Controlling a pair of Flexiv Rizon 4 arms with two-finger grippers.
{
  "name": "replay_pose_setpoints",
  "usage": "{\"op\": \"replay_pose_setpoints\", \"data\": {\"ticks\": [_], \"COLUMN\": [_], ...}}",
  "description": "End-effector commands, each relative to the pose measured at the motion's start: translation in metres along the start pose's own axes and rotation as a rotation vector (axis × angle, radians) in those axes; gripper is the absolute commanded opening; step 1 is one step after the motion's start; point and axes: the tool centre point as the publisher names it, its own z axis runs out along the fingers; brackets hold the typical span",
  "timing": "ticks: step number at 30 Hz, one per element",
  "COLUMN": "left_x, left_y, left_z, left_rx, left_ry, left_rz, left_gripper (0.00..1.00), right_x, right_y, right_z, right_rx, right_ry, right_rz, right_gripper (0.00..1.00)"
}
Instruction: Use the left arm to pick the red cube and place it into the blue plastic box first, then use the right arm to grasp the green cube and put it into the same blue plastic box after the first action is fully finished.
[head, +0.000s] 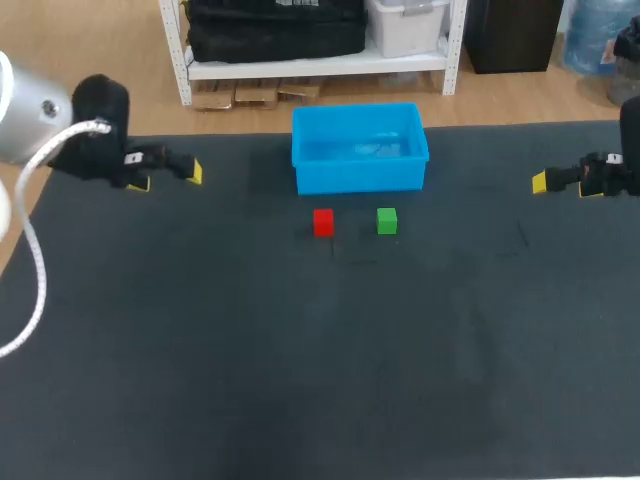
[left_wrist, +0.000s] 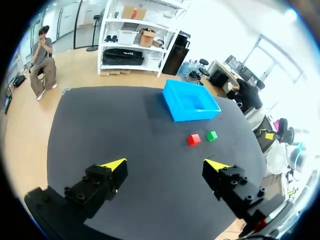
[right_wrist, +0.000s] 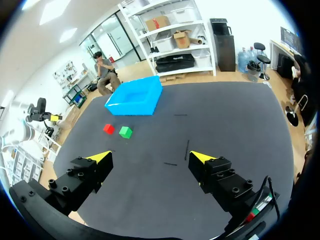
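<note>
The table (head: 300, 380), covered in a dark mat, fills most of the head view. The left arm (head: 40, 110) enters at the upper left of the frame and the right arm (head: 625, 170) at the right edge. Both are well apart from the task objects.

The blue plastic box (head: 360, 176) stands at upper centre and holds no cube. The left gripper (left_wrist: 165, 167) is released, fingers spread wide, with nothing between them. The right gripper (right_wrist: 150, 157) is likewise released and holds nothing.

The red cube (head: 323, 222) rests on the mat just in front of the box, below its left half. The green cube (head: 387, 221) rests near it, to its right. Neither cube touches the other or the box. No step is judged complete; the first pick is pending.

Probable faults:
- Green cube displaced. Cause: wide fingers descending on the red cube with the spread axis in line with the cube pair.
- Finger contact with the box front wall. Cause: cubes lie close to it.
- Cube struck against the rim. Cause: insufficient lift before transfer.
- Arm interference above the box. Cause: right arm started before the left has cleared.
</note>
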Motion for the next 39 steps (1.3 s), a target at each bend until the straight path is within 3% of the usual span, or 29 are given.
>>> {"op": "replay_pose_setpoints", "data": {"ticks": [1, 20, 39], "left_x": [-0.014, -0.029, -0.037], "left_y": [-0.009, -0.034, -0.048], "left_z": [0.013, 0.047, 0.074], "left_rx": [-0.104, -0.144, -0.327], "left_ry": [0.084, 0.192, 0.352], "left_rz": [0.008, 0.048, -0.011], "left_gripper": [1.00, 1.00, 1.00], "right_x": [0.000, 0.000, 0.000], "right_y": [0.000, 0.000, 0.000], "right_z": [0.000, 0.000, 0.000], "right_rx": [0.000, 0.000, 0.000], "right_ry": [0.000, 0.000, 0.000], "right_rz": [0.000, 0.000, 0.000], "right_gripper": [1.00, 1.00, 1.00]}}
